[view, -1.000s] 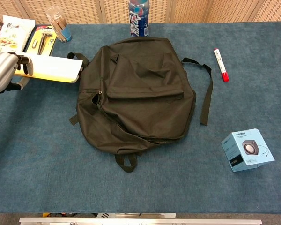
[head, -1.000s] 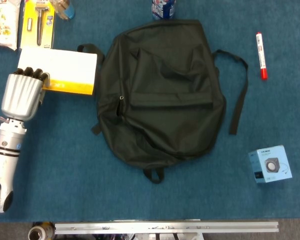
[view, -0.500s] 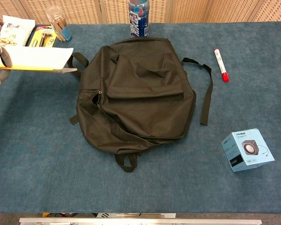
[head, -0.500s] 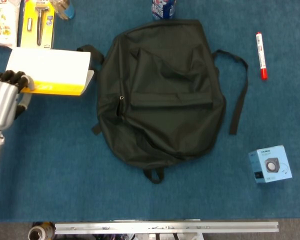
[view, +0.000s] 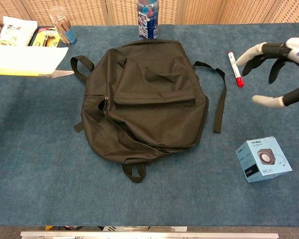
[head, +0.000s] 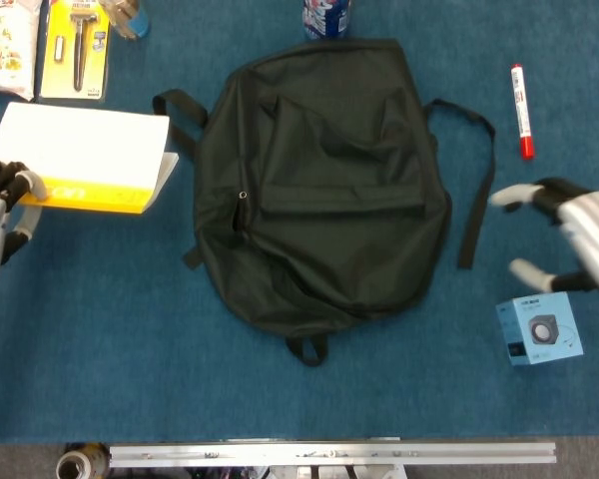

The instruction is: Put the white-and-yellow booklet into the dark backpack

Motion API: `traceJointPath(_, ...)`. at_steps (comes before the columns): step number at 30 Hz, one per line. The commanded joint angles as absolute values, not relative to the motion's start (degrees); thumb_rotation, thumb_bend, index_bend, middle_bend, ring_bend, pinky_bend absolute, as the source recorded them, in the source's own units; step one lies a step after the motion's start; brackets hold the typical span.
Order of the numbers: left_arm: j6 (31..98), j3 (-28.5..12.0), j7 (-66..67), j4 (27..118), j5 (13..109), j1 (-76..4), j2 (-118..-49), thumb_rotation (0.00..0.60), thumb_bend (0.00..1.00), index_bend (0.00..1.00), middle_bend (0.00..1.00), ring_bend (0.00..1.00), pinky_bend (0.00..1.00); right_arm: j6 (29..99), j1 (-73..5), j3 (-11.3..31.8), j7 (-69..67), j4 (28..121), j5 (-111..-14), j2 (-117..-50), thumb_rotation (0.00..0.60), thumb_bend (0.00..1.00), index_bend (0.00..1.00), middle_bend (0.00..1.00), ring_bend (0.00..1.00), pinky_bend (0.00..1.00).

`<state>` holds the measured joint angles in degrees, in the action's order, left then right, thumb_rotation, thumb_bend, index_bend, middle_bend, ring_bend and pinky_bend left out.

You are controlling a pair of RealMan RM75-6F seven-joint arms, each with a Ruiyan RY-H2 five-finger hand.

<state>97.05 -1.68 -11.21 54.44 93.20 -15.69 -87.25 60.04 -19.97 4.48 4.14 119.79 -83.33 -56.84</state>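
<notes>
**A:** Where do we stand? Use the flat dark fabric backpack [head: 319, 190] as reference.

**B:** We see the white-and-yellow rectangular booklet [head: 82, 158] off the backpack's left side, outside it, near the left shoulder strap [head: 180, 108] but not touching. In the chest view it looks lifted off the blue carpeted table [head: 110, 339], casting a shadow underneath.

**A:** Left hand?

**B:** The silver left hand [head: 0, 215] sits at the far left frame edge, dark fingertips [head: 10, 180] clamped on the booklet's left edge. We only get it in the head view; the chest view crops it out.

**A:** Right hand?

**B:** The right hand [view: 281, 72] is right of the backpack, beyond the loose right strap [head: 476, 185], fingers spread apart, nothing in it. It looks raised above the table, though we can't tell how high.

**A:** Backpack open?

**B:** We can't say for sure; the zipper pull [head: 243, 196] shows on the left side and the front pocket flap lies flat.

**A:** Clutter?

**B:**
- Red-capped white marker [head: 520, 110], upper right of the backpack.
- Light-blue cardboard speaker box [head: 539, 327], lower right, just below the right hand.
- Blue-labelled drink bottle [view: 147, 19], just behind the top.
- Yellow blister-pack of tools [head: 77, 48], a snack bag [head: 5, 45] and a clear cup [view: 62, 25], upper left.
</notes>
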Motion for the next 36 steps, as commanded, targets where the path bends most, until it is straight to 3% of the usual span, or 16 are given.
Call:
traceJointPath(1,97.8,-1.3,-10.6,55.5,93.9,-15.1,-86.4,0.6,0.56,0.63,0.58,0.5,0.63,54.7,-24.5,5.0,10.9,121.2,-78.2,-60.9,0.6,0.15,0.29,0.39,0.27,0.45)
traceJointPath(9,98.7,-0.4,-10.3,55.4,95.1,-13.9,-85.8,0.6,0.56,0.63,0.59,0.5,0.63,52.4,-31.4,5.3,27.3,119.7,-66.9,-71.3,0.6,0.0,0.29,0.39,0.27,0.45)
traceJointPath(21,99.7,-0.2,-9.9,54.3,96.0,-12.9,-86.2,0.6,0.56,0.63,0.59,0.5,0.63,59.0,-39.5,4.1,46.2,115.2,-52.5,-87.6,0.6,0.0,0.28,0.39,0.27,0.45)
traceJointPath(36,99.2,-0.3,-10.6,53.8,95.8,-12.2,-86.4,0.6,0.56,0.63,0.59,0.5,0.63,63.5,-43.3,1.9,53.1,110.7,-47.3,-96.5,0.6,0.0,0.25,0.38,0.27,0.45)
